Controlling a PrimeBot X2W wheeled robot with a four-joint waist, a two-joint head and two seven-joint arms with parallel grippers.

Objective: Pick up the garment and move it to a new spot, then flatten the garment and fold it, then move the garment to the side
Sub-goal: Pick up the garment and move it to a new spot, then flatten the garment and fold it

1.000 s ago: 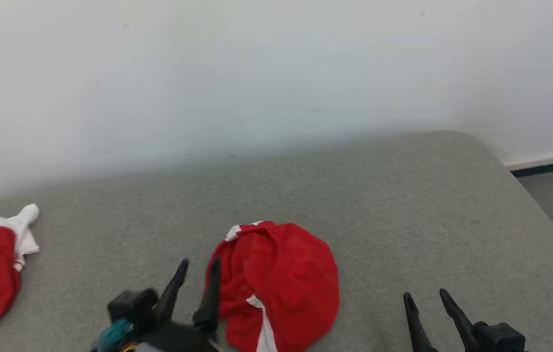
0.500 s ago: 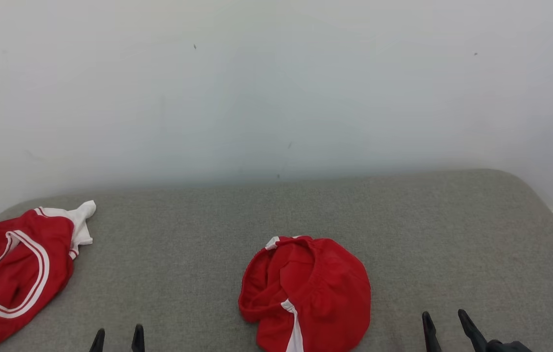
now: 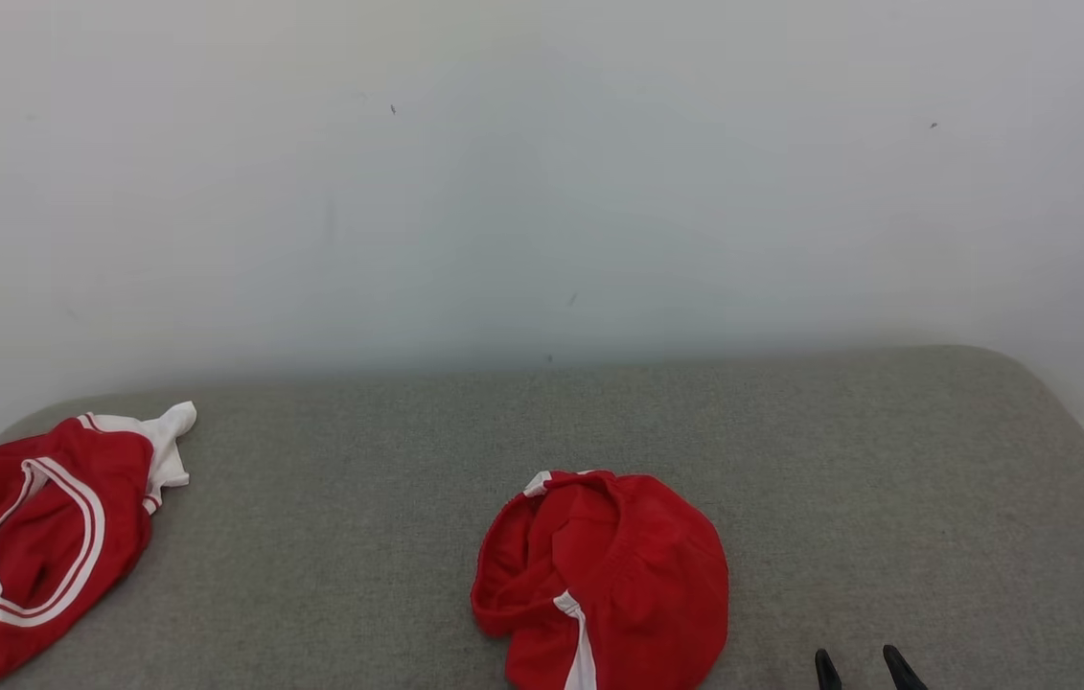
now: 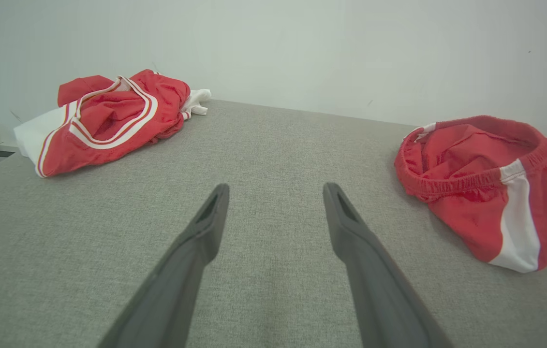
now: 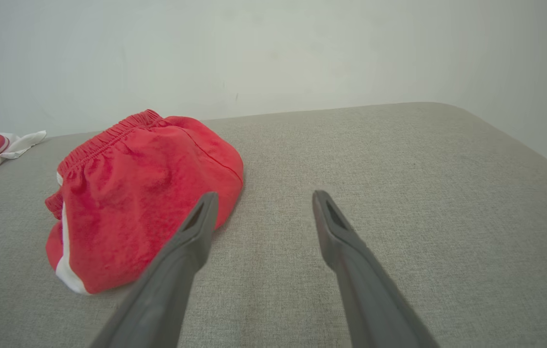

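Change since earlier: A second ago I had the left gripper [image 4: 275, 188] against the left edge of the red garment [image 3: 604, 580]. It now stands clear of it, over bare cloth. The head camera has also lifted and takes in more of the wall [image 3: 542, 192]. The garment lies in the same heap as before.

Left gripper: Fingers spread wide, nothing between them. In the left wrist view they point across the grey pad [image 3: 839, 479] toward the wall.

Right gripper [image 5: 263, 195]: Fingers spread, nothing held. In the head view I see just its two dark tips at the lower right edge, to the right of the garment and apart from it.

Red garment: Bunched in a rounded heap on the pad, near the front edge and roughly central in the head view. It is not flattened and not folded. An elastic waistband runs along its far-left side, and a white stripe shows down the near side. In the left wrist view it lies to the right of the fingers. In the right wrist view it lies to the left, with its near edge passing behind the left finger. I cannot tell whether that finger touches it.

Second item: A red-and-white jersey [image 3: 29, 541], crumpled at the far left end of the pad, well apart from the garment.

Pad: Grey woven cover with rounded corners, set against the wall.
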